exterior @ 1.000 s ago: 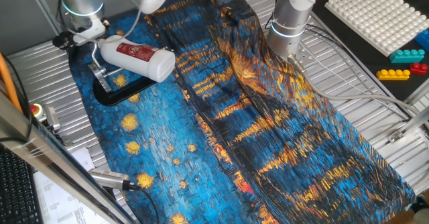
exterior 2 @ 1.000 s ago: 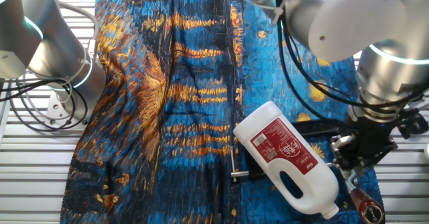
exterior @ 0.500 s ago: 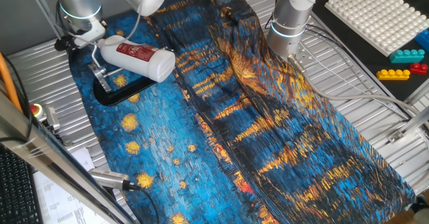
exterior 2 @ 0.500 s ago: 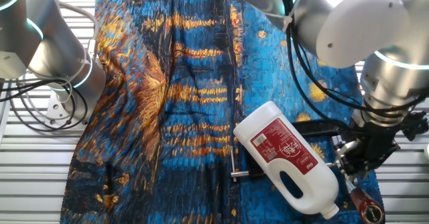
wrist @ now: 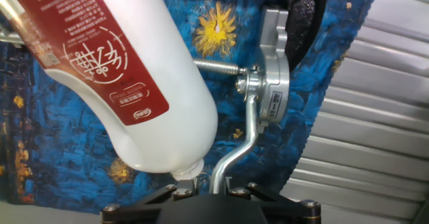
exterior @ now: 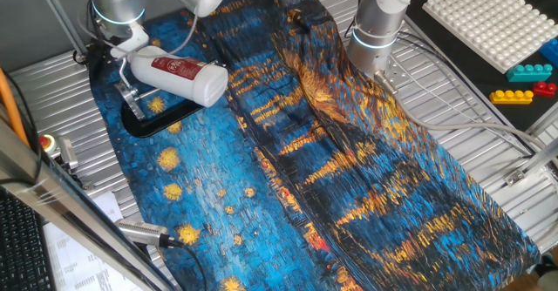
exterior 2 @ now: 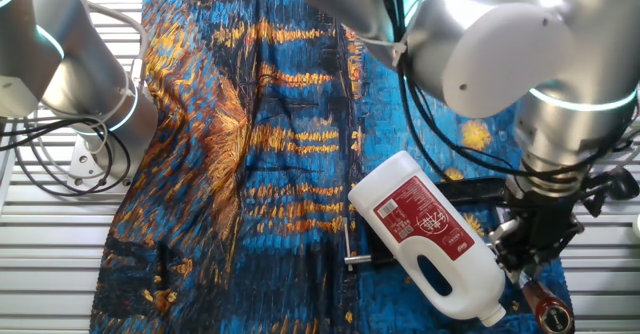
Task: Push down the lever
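The lever (wrist: pixel 249 133) is a thin silver bar hinged on the clamp's silver head (wrist: pixel 275 70). It runs down from the hinge and passes under my gripper (wrist: pixel 211 184). In the other fixed view its red-brown tip (exterior 2: pixel 548 307) pokes out just below my gripper (exterior 2: pixel 522 259), which sits on the bar. The jaws stand close together but slightly open, holding nothing. The clamp's black base (exterior: pixel 161 121) lies on the blue cloth. A white bottle with a red label (exterior 2: pixel 430 234) lies across the clamp, right beside the lever.
The bottle's neck (wrist: pixel 188 174) almost touches my gripper's left side. A patterned blue and orange cloth (exterior: pixel 349 152) covers the table. A second arm's base (exterior: pixel 377 30) stands at the back. A white peg board (exterior: pixel 501 16) and toy bricks (exterior: pixel 523 82) lie at the far right.
My arm has swung and my gripper has dropped slightly toward the lever's bar. The lever's tip, the clamp and the bottle have not visibly moved.
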{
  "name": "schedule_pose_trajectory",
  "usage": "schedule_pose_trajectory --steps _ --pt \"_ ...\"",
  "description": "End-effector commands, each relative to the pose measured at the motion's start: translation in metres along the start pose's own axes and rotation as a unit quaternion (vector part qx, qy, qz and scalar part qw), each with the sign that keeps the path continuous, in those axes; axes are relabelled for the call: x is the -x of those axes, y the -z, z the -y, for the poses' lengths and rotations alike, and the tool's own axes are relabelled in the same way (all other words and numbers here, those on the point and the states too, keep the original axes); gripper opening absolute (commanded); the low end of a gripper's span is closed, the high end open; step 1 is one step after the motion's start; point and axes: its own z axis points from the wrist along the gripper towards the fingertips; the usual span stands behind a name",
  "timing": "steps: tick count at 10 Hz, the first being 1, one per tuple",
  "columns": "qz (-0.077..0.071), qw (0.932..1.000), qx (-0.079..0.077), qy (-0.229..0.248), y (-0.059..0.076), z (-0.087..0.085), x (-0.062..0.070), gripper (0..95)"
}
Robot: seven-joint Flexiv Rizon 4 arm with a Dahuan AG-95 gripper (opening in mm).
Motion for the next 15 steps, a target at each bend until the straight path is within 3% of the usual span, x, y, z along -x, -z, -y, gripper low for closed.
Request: schedule_pose_trajectory --steps 1,4,6,15 --pt "0.003 0.9999 0.003 -0.012 -0.003 0.003 -0.004 19.0" --pt "0.003 0.9999 0.006 -0.013 -0.005 0.013 -0.004 19.0" --pt "0.004 0.9997 0.017 -0.016 -0.009 0.011 -0.005 19.0" --pt "-0.001 0.9996 0.024 -0.016 -0.016 0.006 -0.009 19.0"
